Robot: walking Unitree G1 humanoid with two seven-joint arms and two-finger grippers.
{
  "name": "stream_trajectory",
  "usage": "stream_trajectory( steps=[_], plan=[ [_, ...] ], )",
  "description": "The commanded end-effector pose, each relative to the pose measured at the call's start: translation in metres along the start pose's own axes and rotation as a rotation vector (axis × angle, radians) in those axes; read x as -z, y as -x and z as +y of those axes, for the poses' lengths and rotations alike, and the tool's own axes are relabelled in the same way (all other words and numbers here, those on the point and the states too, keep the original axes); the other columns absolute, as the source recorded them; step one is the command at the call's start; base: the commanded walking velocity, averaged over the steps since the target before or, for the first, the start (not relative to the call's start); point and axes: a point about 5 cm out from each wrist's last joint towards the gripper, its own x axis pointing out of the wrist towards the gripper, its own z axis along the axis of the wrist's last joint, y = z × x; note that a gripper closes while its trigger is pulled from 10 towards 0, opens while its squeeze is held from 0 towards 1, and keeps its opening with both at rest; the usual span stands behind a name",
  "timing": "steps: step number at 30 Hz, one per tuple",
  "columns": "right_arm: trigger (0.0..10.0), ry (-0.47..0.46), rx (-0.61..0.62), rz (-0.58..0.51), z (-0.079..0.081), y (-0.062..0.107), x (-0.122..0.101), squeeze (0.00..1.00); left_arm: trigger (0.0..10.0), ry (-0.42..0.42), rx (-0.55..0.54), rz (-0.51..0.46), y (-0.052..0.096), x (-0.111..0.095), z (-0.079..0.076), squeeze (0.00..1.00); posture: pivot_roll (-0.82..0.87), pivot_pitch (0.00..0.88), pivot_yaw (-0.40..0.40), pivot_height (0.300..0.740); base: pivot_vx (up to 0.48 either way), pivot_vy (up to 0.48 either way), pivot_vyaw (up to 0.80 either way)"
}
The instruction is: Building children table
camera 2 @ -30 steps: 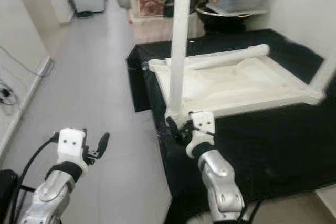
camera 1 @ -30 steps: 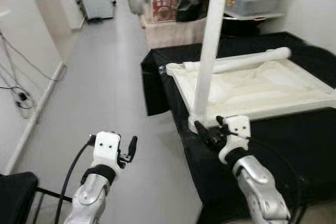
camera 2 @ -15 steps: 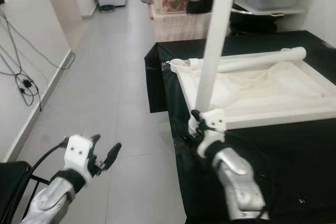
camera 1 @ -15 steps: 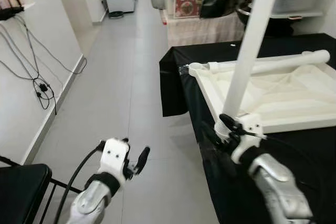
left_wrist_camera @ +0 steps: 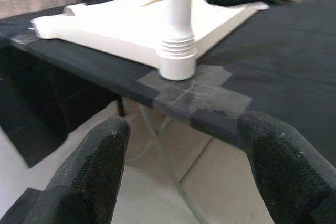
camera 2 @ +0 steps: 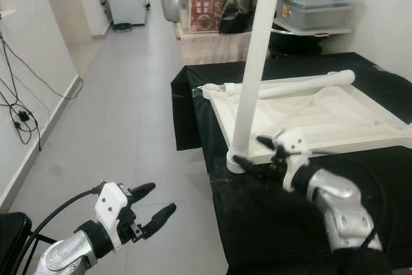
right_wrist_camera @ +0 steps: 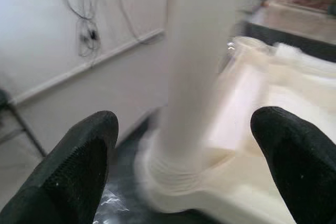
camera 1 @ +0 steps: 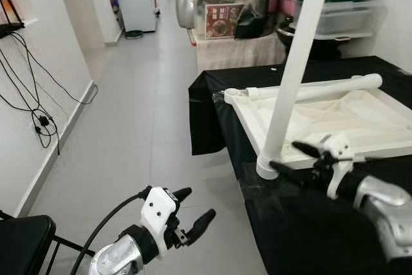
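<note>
No text, brand or number is reading clearly. A red printed label [camera 1: 219, 20] is showing on the box beyond the table [camera 1: 212, 94], but its lettering is too small to make out.

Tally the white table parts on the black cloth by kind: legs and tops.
Upright leg screwed into a corner: 2
Leg lying along the far edge: 1
Upside-down tabletop: 1
Total: 4
</note>
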Motion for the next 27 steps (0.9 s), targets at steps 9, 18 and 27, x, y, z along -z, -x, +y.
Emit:
stream_trajectory(
  steps=[9,18,27],
  plan=[
    [10.0,0.004,-0.087,-0.081,-0.011,-0.014,-0.027,0.00,10.0,-0.011,0.025,0.001,0.005,-0.004,0.001,0.00,0.06,0.000,0.023,0.740,0.000,0.000,0.00],
    [10.0,-0.006,-0.339,-0.165,-0.006,-0.044,-0.056,0.00,10.0,-0.020,-0.030,-0.034,0.010,-0.011,-0.002,0.00,0.09,0.034,0.003,0.740,0.000,0.000,0.00],
    [10.0,-0.026,-0.482,-0.151,0.010,-0.066,-0.056,0.00,10.0,-0.035,-0.037,-0.038,0.015,-0.016,-0.008,0.00,0.12,0.074,0.002,0.740,0.000,0.000,0.00]
  ],
)
